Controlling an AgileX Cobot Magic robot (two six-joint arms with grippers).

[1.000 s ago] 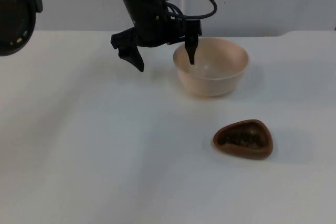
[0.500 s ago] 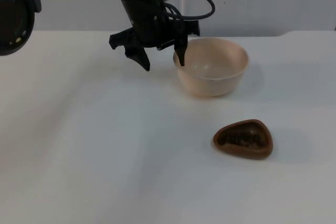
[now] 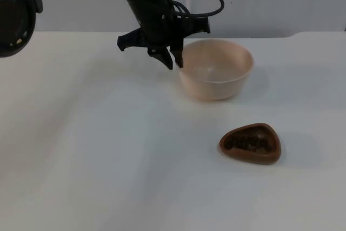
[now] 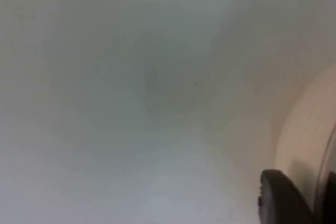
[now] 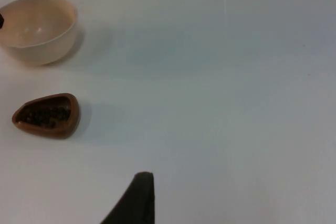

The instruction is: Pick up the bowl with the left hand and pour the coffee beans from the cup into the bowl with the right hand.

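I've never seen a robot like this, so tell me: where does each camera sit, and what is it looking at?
Top view: fixed above, looking down and forward; shows the left arm, its left tool at the bowl rim.
Left wrist view: on the left arm, close to the table and bowl; both fingertips show.
Right wrist view: on the waiting right arm, looking across the table.
Top and right wrist views share the bowl and cup.

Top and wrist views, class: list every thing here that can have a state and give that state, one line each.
bowl: upright on the table, empty, left rim between the gripper's fingers.
cup: standing on the table, holding coffee beans, untouched.
left gripper: fingers closing on the bowl's rim, bowl not yet lifted.
right gripper: waiting away from the cup, holding nothing.
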